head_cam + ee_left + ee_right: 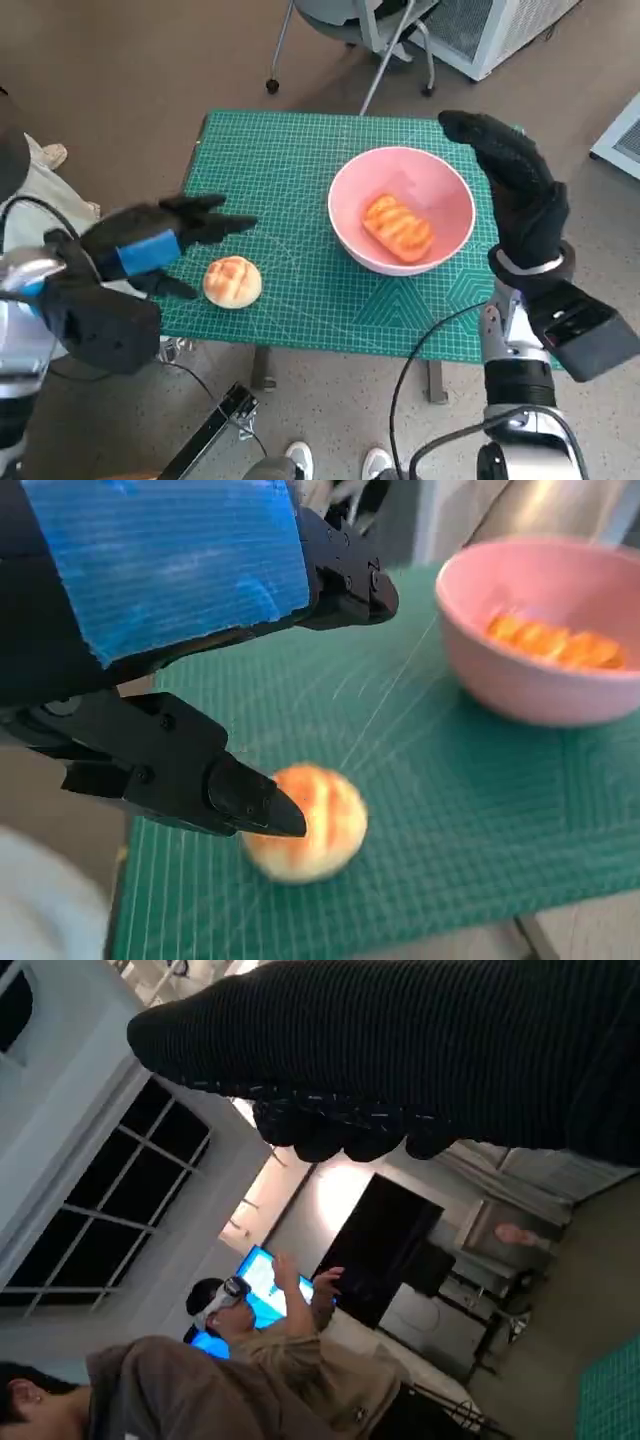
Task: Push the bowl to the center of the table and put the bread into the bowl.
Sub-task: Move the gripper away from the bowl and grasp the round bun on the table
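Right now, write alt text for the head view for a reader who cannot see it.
A pink bowl holding a golden glazed bread sits right of center on a green cutting mat. A round bun lies near the mat's front left edge, just beside the left hand and its spread fingers. The gloved right hand is raised beside the bowl's right rim.

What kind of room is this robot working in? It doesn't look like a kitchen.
Probably a lab or office used for robot trials. A small table under a green cutting mat stands by a wheeled office chair, and people sit near a lit screen, one wearing a headset.
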### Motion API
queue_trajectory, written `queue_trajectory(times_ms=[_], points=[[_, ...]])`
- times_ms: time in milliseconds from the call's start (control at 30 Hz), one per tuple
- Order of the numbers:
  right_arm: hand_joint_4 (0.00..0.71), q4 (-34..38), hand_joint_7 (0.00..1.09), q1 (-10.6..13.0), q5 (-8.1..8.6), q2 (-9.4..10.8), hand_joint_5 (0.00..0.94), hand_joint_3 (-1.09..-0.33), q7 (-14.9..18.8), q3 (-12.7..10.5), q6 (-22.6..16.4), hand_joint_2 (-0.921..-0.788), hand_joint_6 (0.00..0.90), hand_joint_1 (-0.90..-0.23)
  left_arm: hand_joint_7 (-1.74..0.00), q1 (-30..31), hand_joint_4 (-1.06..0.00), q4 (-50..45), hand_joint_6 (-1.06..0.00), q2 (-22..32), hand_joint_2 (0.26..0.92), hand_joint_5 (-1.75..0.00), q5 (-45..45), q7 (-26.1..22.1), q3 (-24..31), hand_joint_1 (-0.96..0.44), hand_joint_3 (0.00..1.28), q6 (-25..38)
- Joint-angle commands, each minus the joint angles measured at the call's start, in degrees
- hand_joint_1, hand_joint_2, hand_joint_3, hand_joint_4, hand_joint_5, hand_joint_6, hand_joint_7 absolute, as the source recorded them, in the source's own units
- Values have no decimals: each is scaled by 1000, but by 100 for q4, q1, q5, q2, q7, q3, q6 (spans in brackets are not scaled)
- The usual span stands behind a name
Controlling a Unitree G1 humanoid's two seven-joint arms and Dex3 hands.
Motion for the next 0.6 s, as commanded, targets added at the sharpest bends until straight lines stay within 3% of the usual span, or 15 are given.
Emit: queue_trajectory(times_ms=[33, 433, 600], points=[[361, 115, 861, -21, 68, 4, 0, -630, 125, -13, 105, -921, 44, -555, -38, 42, -204, 29, -358, -72, 792, -1, 82, 55, -128, -14, 3, 86], [367, 24, 867, -22, 128, 1, 4, -631, 236, -32, 211, -921, 37, -552, -18, -170, -212, 804, -358, -363, 798, -5, 752, 240, -813, -26, 5, 66], [367, 1, 867, -16, 129, -25, 4, -630, 252, -49, 211, -921, 37, -553, -12, -329, -233, 1428, -355, -580, 801, -11, 1152, 563, -1147, -39, 5, -138]])
